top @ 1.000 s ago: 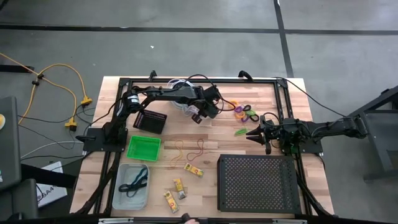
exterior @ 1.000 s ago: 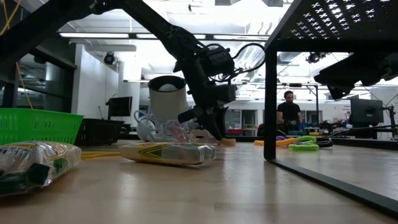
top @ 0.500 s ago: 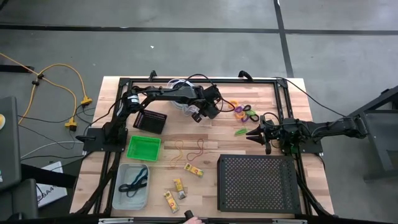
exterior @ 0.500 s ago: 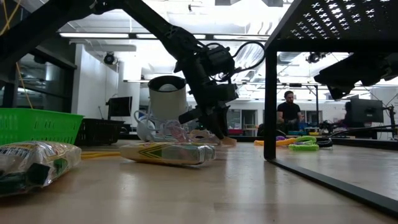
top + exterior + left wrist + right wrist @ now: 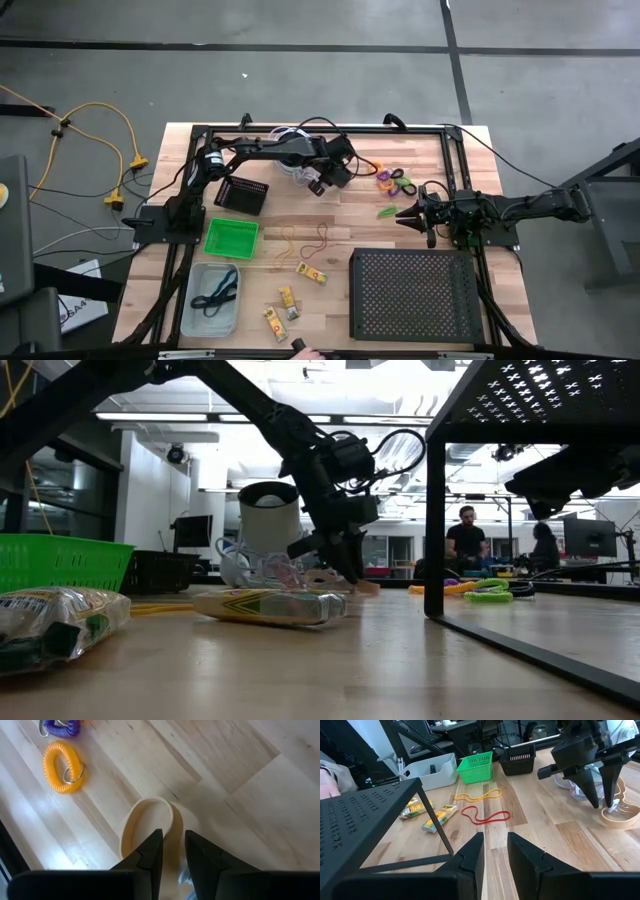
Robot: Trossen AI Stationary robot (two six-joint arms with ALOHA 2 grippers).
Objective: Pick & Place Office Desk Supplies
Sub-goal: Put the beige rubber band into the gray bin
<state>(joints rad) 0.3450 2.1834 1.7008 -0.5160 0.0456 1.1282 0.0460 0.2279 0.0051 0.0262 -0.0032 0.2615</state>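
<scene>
A beige band loop [image 5: 142, 807] lies on the wood near the table's far middle, with my left gripper [image 5: 322, 187] pointing steeply down, part open around its wall. Beyond it lie an orange coil ring [image 5: 62, 760] and a purple one [image 5: 60, 726]. Toward the near side lie a yellow rubber band [image 5: 477, 796] and a red one [image 5: 485, 815], and yellow packets [image 5: 311, 272] lie nearer the front. My right gripper [image 5: 402, 213] waits part open at the right, level above the table, touching nothing. My left gripper has the loop's wall [image 5: 172, 822] between its two fingers, one finger [image 5: 611, 795] inside the loop and the other [image 5: 594, 795] outside. The fingers come from above, slanting down. The loop [image 5: 622, 820] rests flat on the table.
A large black perforated tray [image 5: 410, 295] stands at the near right. A green basket [image 5: 231, 238], a black basket [image 5: 241, 195] and a grey bin [image 5: 211, 298] stand at the left. A white cup with coiled cord [image 5: 288, 165] is just behind my left gripper. Coloured rings [image 5: 395, 180] lie far right.
</scene>
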